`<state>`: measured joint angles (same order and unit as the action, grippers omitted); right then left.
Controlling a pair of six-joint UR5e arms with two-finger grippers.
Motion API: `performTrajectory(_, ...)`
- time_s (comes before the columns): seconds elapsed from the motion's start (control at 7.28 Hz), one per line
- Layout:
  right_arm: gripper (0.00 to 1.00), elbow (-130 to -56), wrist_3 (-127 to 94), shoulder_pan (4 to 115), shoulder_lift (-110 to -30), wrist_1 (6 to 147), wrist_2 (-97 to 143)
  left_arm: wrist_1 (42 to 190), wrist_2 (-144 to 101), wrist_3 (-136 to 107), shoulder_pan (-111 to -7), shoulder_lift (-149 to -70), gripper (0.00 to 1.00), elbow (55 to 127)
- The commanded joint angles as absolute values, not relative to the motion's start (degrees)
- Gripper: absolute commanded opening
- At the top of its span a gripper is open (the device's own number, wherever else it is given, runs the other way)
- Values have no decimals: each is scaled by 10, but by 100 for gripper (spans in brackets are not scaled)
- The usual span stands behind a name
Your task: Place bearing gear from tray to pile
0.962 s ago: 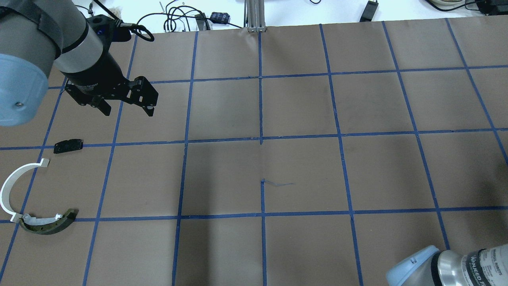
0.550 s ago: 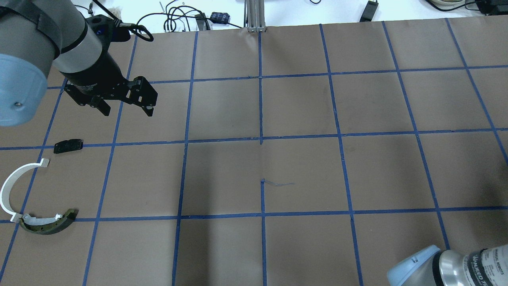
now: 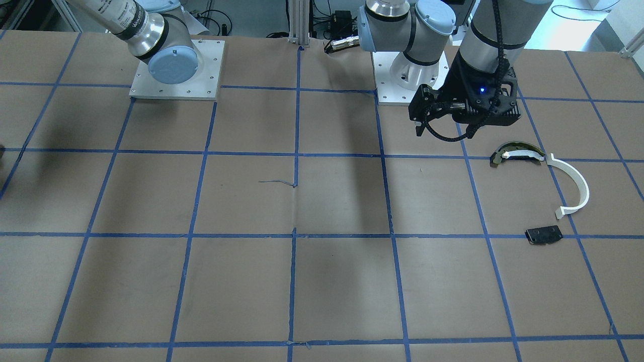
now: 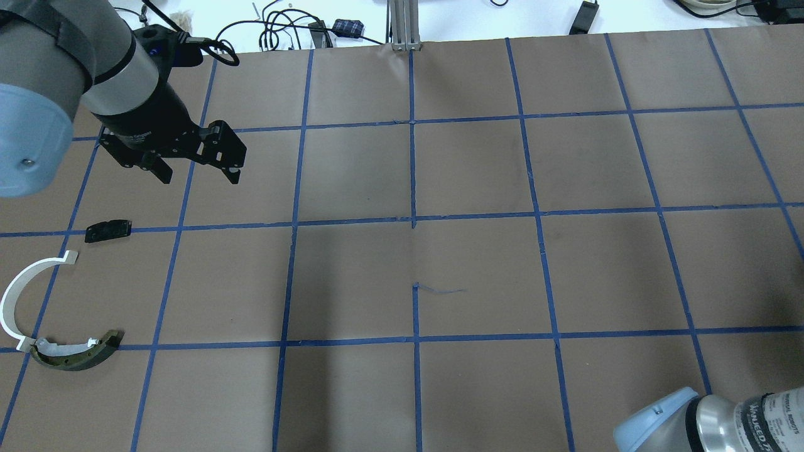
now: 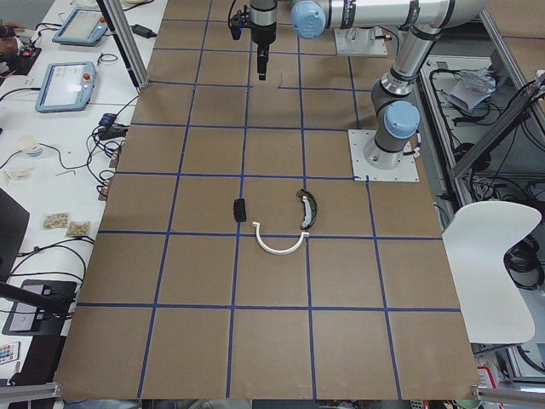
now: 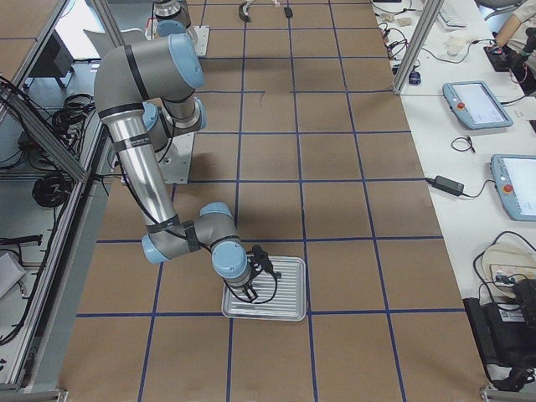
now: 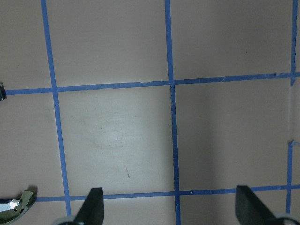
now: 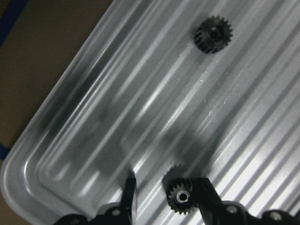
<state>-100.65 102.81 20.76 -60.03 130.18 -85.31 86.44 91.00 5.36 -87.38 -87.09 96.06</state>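
In the right wrist view my right gripper (image 8: 167,192) is open low over the ribbed metal tray (image 8: 70,140). Its fingers stand on either side of a small black bearing gear (image 8: 180,196). A second black gear (image 8: 213,35) lies farther up the tray. The tray also shows in the exterior right view (image 6: 289,293). The pile lies at the table's left in the overhead view: a white half-ring arc (image 4: 11,301), a dark curved piece (image 4: 75,356) and a flat black plate (image 4: 108,230). My left gripper (image 4: 195,168) is open and empty, hovering beyond the black plate.
The table is brown paper with a blue tape grid. An aluminium post (image 4: 405,25) stands at its far edge, with cables (image 4: 276,28) behind it. The arm bases (image 3: 176,60) sit on the robot's side. Tablets (image 6: 477,105) lie on the side bench.
My left gripper has drifted slightly to the left in the overhead view, still open. The pile's parts have not moved.
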Motion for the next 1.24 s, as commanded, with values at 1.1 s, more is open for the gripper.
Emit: performTrajectory(1.1,0,-1005,917,306,-734,1241,-979,865,911,54,-873,-869,100,962)
